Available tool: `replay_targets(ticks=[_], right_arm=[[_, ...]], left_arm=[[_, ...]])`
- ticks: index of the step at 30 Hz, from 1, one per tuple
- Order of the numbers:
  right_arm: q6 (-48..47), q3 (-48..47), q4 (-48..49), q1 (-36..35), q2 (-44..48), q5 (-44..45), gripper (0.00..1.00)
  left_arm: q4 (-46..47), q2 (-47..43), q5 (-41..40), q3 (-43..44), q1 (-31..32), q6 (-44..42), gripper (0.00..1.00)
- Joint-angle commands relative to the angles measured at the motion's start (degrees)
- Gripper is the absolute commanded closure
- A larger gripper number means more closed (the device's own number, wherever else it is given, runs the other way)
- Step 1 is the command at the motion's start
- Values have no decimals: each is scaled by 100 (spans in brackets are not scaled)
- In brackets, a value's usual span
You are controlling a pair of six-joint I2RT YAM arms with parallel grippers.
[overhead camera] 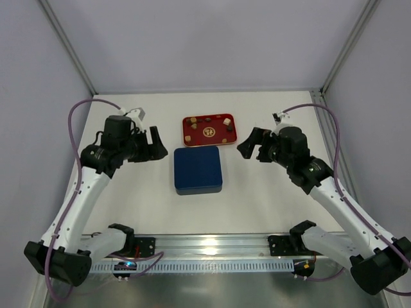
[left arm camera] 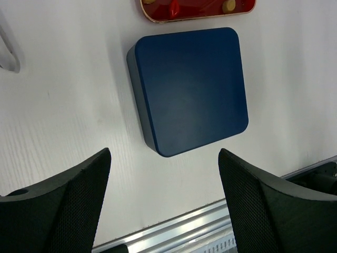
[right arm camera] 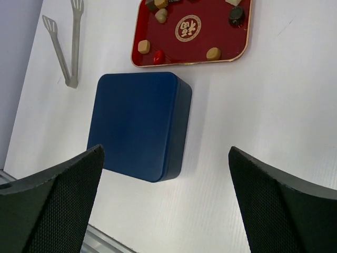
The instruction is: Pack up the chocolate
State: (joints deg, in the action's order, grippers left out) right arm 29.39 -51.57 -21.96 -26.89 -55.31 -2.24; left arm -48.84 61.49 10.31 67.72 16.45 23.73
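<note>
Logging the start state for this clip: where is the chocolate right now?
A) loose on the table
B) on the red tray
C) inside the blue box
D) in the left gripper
B: the chocolate pieces lie on the red tray, beyond the closed blue box.

Matt desk and box, glossy tray, bare metal at the edges

The white desk (overhead camera: 128,192) is matt with a fine ribbed grain. The navy box (overhead camera: 198,169) at centre looks smooth and matt, with only a soft sheen. Above it, the red tray (right arm camera: 174,50) is glossy like lacquer, with a shiny gold rim. The chocolate (right arm camera: 213,52) on it ranges from dull to slightly shiny. The tongs (right arm camera: 75,52) at upper left are brushed metal. The black jaws carry finely dimpled, matt faces. The rail (overhead camera: 212,242) along the bottom is bright bare metal.
</note>
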Motion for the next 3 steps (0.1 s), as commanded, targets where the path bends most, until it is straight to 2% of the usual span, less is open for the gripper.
replay_targets(ticks=[1, 3], right_arm=[[-109, -2, 165, 0, 170, 198, 0], [-109, -2, 218, 0, 169, 398, 0]], left_arm=[[6, -138, 85, -31, -1, -61, 19], [6, -146, 121, -23, -1, -61, 19]])
